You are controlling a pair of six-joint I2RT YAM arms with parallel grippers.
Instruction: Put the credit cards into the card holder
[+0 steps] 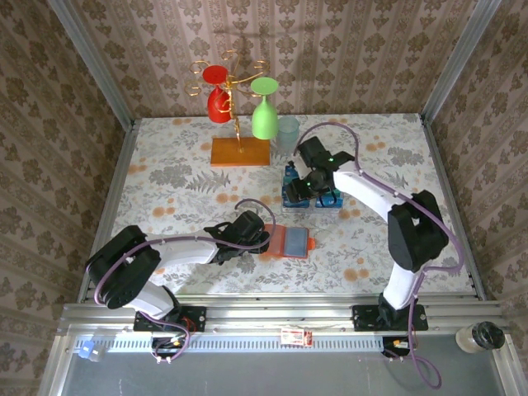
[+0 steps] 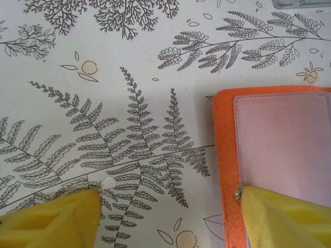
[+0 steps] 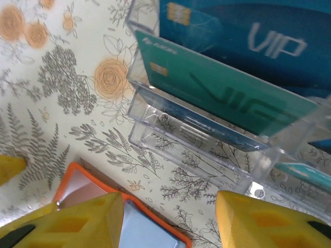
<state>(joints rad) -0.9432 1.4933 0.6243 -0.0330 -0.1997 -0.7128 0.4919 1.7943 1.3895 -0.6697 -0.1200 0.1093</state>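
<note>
Just ahead of the left arm, the card holder lies opened flat on the flowered tabletop, its orange border framing a clear window pocket on the left half and a grey-blue pocket on the right. The credit cards are a little farther back, standing on edge in the stepped slots of a clear plastic rack: a dark blue one marked VIP at the rear, a teal one in front of it, and the edge of another teal one off to the side. A narrow strip of tabletop separates the rack from the card holder. The left gripper is spread wide with nothing held; one yellow finger is over bare tabletop and the other lies over the clear pocket, covering its near corner, though whether it presses on it cannot be told. The right gripper hangs above the front of the rack, its fingers also wide apart and grasping nothing, with the right arm reaching over the rack. Behind the rack stands a wire stand on an orange base, carrying an upturned red goblet and a green goblet, with a clear cup just beside the green one.
</note>
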